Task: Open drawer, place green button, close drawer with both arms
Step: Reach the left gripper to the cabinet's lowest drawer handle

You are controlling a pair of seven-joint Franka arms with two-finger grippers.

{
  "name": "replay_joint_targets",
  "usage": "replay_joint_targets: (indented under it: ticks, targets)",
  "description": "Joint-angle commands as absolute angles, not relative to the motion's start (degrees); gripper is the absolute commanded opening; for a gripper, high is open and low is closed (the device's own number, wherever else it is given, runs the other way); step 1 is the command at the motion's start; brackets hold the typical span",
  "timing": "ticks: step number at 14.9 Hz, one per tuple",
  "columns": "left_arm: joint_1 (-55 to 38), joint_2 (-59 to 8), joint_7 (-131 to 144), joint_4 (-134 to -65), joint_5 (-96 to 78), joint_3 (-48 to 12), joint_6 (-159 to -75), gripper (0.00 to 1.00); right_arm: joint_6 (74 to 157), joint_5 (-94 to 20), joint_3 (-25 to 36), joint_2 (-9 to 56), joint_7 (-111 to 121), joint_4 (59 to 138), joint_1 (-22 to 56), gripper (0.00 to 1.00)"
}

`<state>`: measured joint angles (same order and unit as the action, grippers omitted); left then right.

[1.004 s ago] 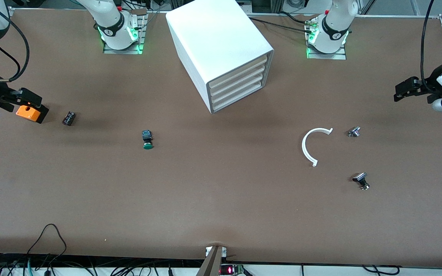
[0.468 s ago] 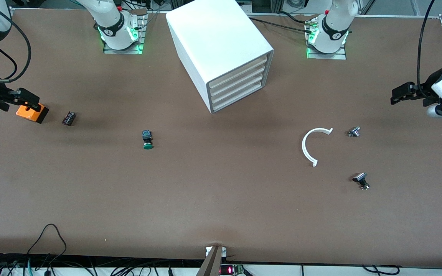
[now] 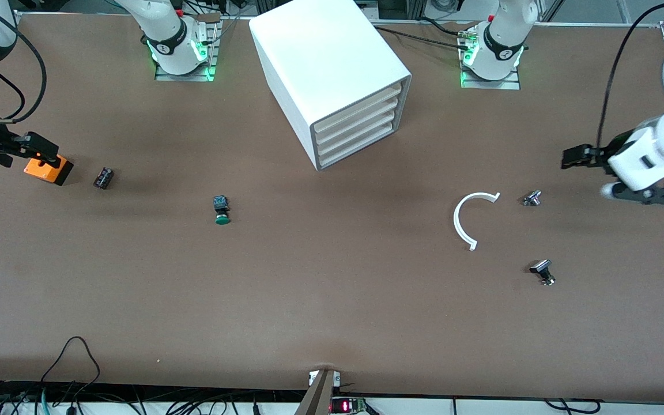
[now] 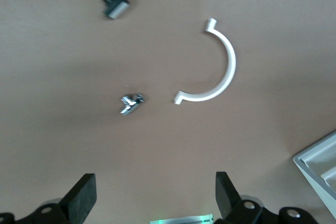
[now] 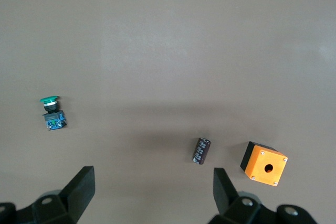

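Nothing of the task was done yet. The large white box cabinet (image 3: 332, 75) stood with all four cream-fronted drawers shut, the lowest drawer (image 3: 357, 148) among them. The tiny green-capped button (image 3: 221, 210) with its dark square body lay on the brown table (image 3: 320, 300), nearer the camera than the cabinet, toward the right arm's end.

The left gripper (image 3: 573, 158) hung open over the table toward the left arm's end from the cabinet. The right gripper (image 3: 38, 147) hung open over an orange box (image 3: 48, 169). No writing was readable.
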<state>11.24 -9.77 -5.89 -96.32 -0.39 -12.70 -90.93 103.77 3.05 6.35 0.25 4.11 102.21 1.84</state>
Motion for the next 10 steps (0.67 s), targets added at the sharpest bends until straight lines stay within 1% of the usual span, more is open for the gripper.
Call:
replay_joint_targets:
  ticks: [1, 5, 8, 10]
  targets:
    - [9.14, -13.43, -6.59, -97.73, -6.39, -13.62, -90.87, 1.00, 102.66, 3.08, 5.98, 0.17, 3.52, 101.51, 1.49, 1.00]
    - [8.97, -18.97, -6.68, -103.34, -17.19, -16.69, -97.01, 1.00, 102.57, 2.81, 6.06, 0.26, 3.43, 101.43, 1.49, 1.00]
    - [6.52, -23.45, -6.94, -108.88, -29.76, -17.05, -101.32, 1.00, 102.66, 2.81, 6.06, 0.70, 3.43, 101.08, 1.58, 1.00]
    - [3.88, -26.53, -8.69, -111.00, -35.22, -17.14, -104.05, 1.00, 102.66, 2.73, 5.98, 1.05, 3.43, 101.16, 1.76, 1.00]
